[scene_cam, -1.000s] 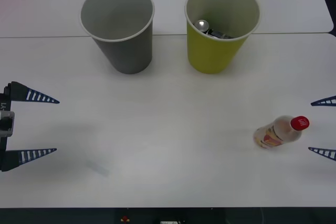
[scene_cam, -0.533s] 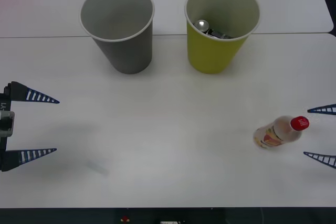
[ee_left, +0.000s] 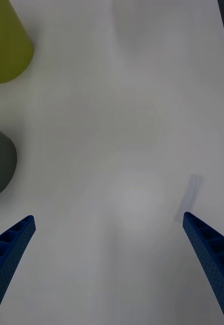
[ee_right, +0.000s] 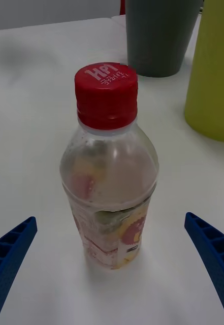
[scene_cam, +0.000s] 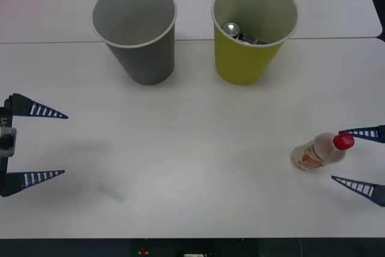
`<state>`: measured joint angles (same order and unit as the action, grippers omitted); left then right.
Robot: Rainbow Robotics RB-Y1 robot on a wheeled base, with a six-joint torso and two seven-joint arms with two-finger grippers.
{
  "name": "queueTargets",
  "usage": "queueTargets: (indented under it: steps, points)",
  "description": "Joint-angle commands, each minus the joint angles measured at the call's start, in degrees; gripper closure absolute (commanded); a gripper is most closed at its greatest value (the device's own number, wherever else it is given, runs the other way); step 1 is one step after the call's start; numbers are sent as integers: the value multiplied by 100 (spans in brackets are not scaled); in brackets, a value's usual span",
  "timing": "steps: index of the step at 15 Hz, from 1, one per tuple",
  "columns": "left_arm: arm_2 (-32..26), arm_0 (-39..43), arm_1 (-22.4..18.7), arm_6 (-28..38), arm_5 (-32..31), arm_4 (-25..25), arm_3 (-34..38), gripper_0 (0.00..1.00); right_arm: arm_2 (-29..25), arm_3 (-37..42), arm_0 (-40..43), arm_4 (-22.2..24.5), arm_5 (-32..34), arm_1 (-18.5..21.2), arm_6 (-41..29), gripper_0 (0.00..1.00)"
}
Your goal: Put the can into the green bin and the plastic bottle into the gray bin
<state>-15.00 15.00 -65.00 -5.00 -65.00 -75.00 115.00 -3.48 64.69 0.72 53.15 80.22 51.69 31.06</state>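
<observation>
My right pincer (scene_cam: 356, 158) gaped wide at the plastic bottle's (scene_cam: 317, 151) three o'clock; my left pincer (scene_cam: 53, 144) hung wide over the bench (scene_cam: 192, 167)

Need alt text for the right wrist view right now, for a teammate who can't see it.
A clear plastic bottle with a red cap stands upright on the white table, centred ahead of the open right gripper, its blue fingers apart at either side and not touching it. Behind stand the gray bin and the green bin.

The can (scene_cam: 231, 29) lies inside the green bin (scene_cam: 243, 64), beside the gray bin (scene_cam: 147, 58); the plastic bottle (scene_cam: 317, 151) stands upright, well apart.
</observation>
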Motion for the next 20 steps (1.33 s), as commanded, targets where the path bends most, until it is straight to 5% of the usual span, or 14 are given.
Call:
queueTargets:
  steps: [1, 13, 14, 15, 16, 20]
  points:
    - [0, 0, 0, 0, 0, 0, 0, 0, 14, -62, -37, 20, -50, -247, 41, 0]
    - [0, 0, 0, 0, 0, 0, 0, 0, 14, -71, -64, 231, -533, -1126, 243, 0]
    - [0, 0, 0, 0, 0, 0, 0, 0, 14, -71, -64, 231, -533, -1135, 261, 9]
    - [0, 0, 0, 0, 0, 0, 0, 0, 14, -71, -64, 231, -533, -1135, 278, 80]
    - [0, 0, 0, 0, 0, 0, 0, 0, 14, -71, -64, 231, -533, -1135, 278, 100]
    - [0, 0, 0, 0, 0, 0, 0, 0, 14, -71, -64, 240, -498, -1135, 304, 100]
